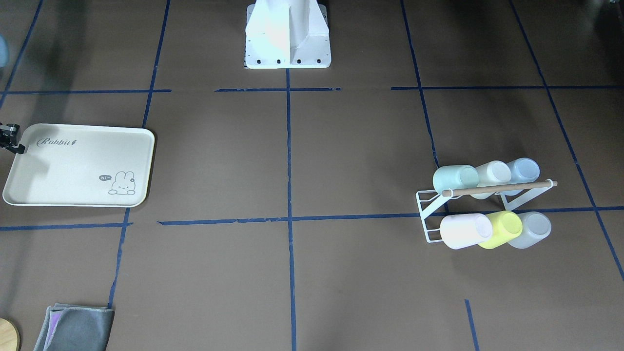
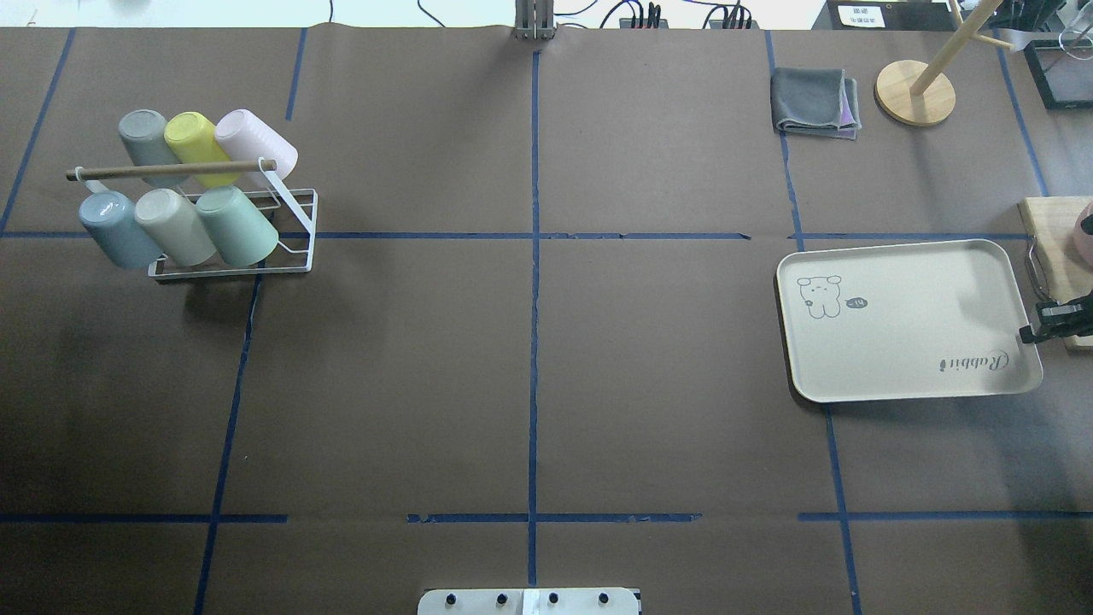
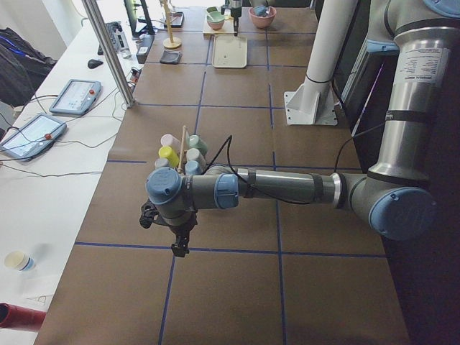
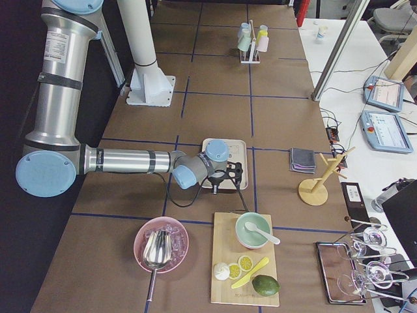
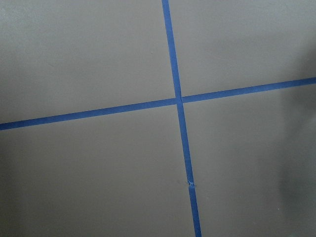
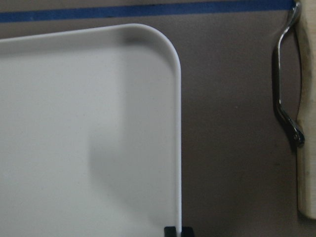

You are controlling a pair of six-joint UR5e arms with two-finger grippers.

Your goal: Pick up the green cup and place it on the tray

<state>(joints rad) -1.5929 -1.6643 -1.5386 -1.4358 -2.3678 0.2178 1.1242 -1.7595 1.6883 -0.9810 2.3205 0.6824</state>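
The green cup [image 2: 237,225] lies tilted on a white wire rack [image 2: 295,224] at the table's left, at the right end of the near row; it also shows in the front view [image 1: 456,179]. The cream tray [image 2: 905,320] with "Rabbit" script lies at the table's right and holds nothing. My right gripper [image 2: 1026,334] holds the tray's right rim [image 6: 175,123], far from the cup, its fingertips close together. My left gripper [image 3: 180,241] shows only in the left side view, near the rack; I cannot tell if it is open.
The rack also holds blue [image 2: 111,229], beige [image 2: 175,226], grey, yellow-green [image 2: 192,141] and pink cups under a wooden bar. A grey cloth [image 2: 811,102] and wooden stand [image 2: 914,92] sit beyond the tray. A cutting board [image 2: 1055,248] lies right of it.
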